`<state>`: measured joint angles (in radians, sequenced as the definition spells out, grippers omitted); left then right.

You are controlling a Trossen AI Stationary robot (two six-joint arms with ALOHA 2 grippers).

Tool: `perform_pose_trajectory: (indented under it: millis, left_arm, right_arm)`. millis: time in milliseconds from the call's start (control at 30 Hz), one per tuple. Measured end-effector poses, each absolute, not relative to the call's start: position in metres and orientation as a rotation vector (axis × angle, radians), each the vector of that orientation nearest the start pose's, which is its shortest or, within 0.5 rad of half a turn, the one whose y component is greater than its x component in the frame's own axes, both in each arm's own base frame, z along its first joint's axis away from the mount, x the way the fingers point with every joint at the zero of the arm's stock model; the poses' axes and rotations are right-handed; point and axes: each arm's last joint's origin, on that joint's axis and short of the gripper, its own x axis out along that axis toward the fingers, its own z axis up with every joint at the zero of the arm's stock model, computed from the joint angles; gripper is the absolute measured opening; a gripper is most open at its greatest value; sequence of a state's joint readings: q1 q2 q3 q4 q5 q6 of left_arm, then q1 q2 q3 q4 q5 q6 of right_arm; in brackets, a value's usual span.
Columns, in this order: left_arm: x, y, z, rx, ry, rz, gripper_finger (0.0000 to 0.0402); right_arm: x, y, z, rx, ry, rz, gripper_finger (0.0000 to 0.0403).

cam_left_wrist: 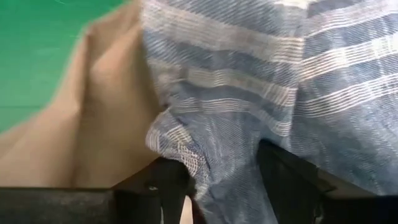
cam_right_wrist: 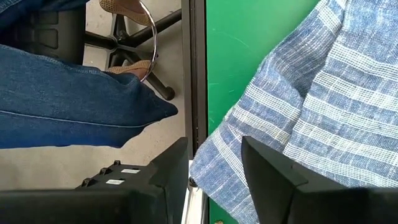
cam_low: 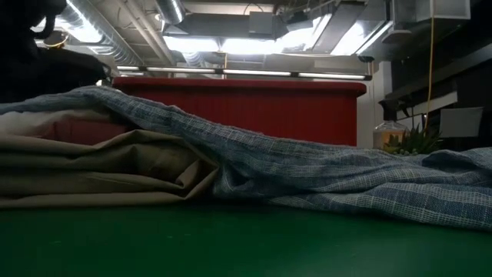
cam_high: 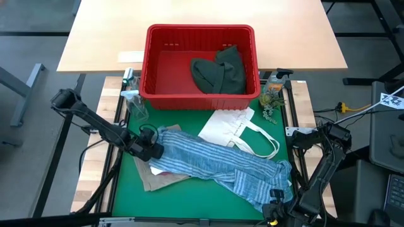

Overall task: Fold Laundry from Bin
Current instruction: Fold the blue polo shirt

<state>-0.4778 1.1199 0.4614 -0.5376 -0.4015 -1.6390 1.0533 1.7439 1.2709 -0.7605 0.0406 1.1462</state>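
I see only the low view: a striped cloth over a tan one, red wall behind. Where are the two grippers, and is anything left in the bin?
Observer: The left gripper is at the striped shirt's left end, fingers apart with shirt fabric between them.
Operator: And the right one?
Observer: The right gripper is open at the shirt's opposite corner, by the mat's edge.
Operator: The bin?
Observer: The red bin holds a dark green garment.
Operator: Anything else on the mat?
Observer: A white tote bag lies between bin and shirt.
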Motion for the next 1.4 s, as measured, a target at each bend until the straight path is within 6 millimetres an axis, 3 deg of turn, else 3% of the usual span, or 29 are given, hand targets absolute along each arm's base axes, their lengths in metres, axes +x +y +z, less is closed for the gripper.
perform_pose_trajectory:
  millis: [367, 800, 1167, 1400]
  left_arm:
    - [0.166, -0.073, 0.145, -0.991, 0.793, 0.746, 0.0138]
    - [0.166, -0.073, 0.160, -1.073, 0.726, 0.667, 0.0011]
    - [0.163, -0.072, 0.172, -1.133, 0.670, 0.605, 0.0004]
    - [0.165, -0.071, 0.193, -1.236, 0.498, 0.506, 0.0002]
  right_arm:
    - [0.171, 0.297, 0.214, 0.291, 1.366, 0.139, 0.0149]
    - [0.171, 0.297, 0.214, 0.291, 1.366, 0.139, 0.0149]
    - [0.171, 0.297, 0.214, 0.291, 1.366, 0.139, 0.0149]
    - [0.171, 0.297, 0.214, 0.291, 1.366, 0.138, 0.0149]
